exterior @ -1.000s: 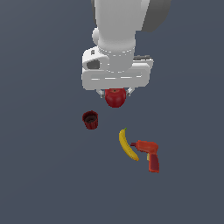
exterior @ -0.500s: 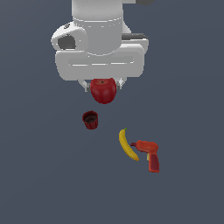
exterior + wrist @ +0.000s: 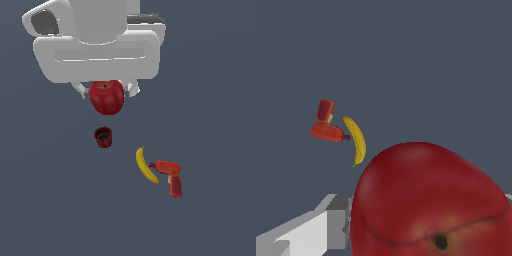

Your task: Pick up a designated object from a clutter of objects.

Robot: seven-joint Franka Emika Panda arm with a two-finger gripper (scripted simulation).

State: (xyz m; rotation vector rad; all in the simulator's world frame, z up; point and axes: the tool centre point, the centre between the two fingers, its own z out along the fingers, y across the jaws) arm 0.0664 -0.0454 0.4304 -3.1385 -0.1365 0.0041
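Observation:
The glossy red apple [image 3: 106, 97] hangs between my gripper's fingers [image 3: 106, 92], lifted well above the floor. The gripper is shut on it; only the finger ends show at either side of the apple. In the wrist view the apple [image 3: 428, 200] fills the near part of the picture, its dark dimple showing, with one grey finger [image 3: 331, 220] beside it. On the floor lie the dark red cup [image 3: 103, 136], the yellow banana [image 3: 145, 165] and the red-orange drill [image 3: 170, 177]. The banana [image 3: 357, 140] and drill [image 3: 326, 126] also show in the wrist view; the cup is hidden there.
The white hand and arm [image 3: 97, 45] fill the upper part of the exterior view. The floor [image 3: 210, 100] is a flat dark grey-blue surface with no edges in view.
The gripper has risen with the apple in it and come nearer the exterior camera, drifting toward that view's left. The cup, banana and drill have not moved.

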